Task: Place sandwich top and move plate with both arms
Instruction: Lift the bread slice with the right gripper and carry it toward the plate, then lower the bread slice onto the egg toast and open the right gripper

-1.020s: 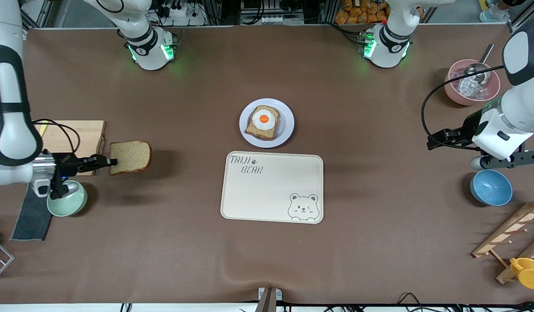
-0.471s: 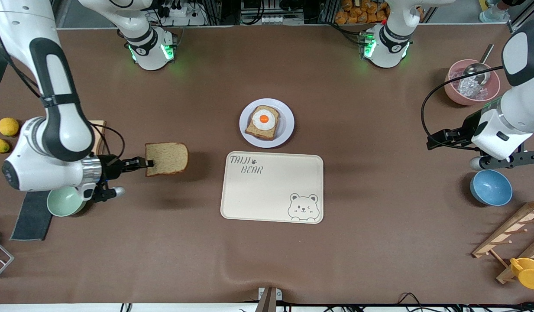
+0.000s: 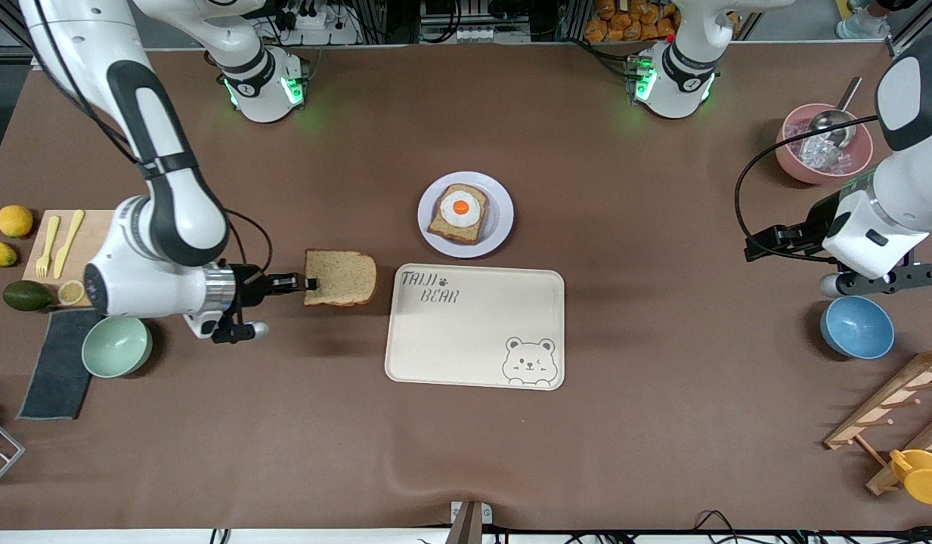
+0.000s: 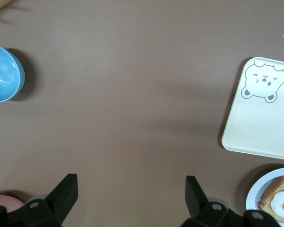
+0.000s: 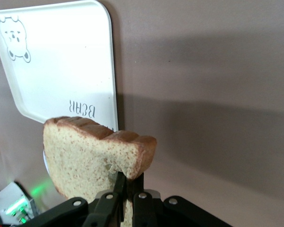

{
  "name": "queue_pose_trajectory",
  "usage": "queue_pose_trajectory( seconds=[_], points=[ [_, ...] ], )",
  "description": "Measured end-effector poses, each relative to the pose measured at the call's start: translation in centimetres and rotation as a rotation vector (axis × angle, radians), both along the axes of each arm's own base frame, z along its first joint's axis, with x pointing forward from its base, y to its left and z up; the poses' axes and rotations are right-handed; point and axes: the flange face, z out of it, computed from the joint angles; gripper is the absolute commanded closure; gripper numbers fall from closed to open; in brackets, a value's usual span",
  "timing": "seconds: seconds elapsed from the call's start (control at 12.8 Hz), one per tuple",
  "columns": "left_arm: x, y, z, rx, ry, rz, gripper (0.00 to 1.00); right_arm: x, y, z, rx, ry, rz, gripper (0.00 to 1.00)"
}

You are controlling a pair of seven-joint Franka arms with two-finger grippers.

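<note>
Nearest the front camera lies the cream bear tray [image 3: 475,326], bare, on the brown counter [image 3: 284,453]. Just beside its edge toward the right arm's end, the sandwich top [image 3: 339,278] hangs in the air, pinched by one crust edge in the closed right end effector [image 3: 308,283]. Over the past second this slice has travelled from beside the cutting board [image 3: 95,234] to the tray's side, so the carry is well under way and placement has not begun. The right arm reaches in above the counter, end effector angled steeply down, with the slice held flat out ahead.

A little farther off, the plate [image 3: 500,227] sits past the tray, bearing the egg toast [image 3: 458,212]; the slice probably needs to go up and across to land on it.

The left end effector [image 4: 131,198] waits with fingers wide and empty over bare counter near the blue bowl [image 3: 856,326], unchanged in that time.
</note>
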Motion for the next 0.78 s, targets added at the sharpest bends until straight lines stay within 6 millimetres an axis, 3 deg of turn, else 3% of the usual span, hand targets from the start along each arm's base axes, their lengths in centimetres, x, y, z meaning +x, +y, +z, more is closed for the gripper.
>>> queue_pose_trajectory(
  seconds=[0.31,0.63,0.78],
  points=[
    [0.0,0.0,0.0,0.0,0.0,0.0,0.0,-4.2,6.4,-2.5,-0.004,-0.007,-0.014,1.0],
    [0.0,0.0,0.0,0.0,-0.001,0.0,0.0,-6.6,9.3,-2.3,-0.011,0.005,-0.034,1.0],
    [0.0,0.0,-0.2,0.0,0.002,0.0,0.0,-8.2,12.8,-2.2,-0.045,-0.008,-0.055,1.0]
  ],
)
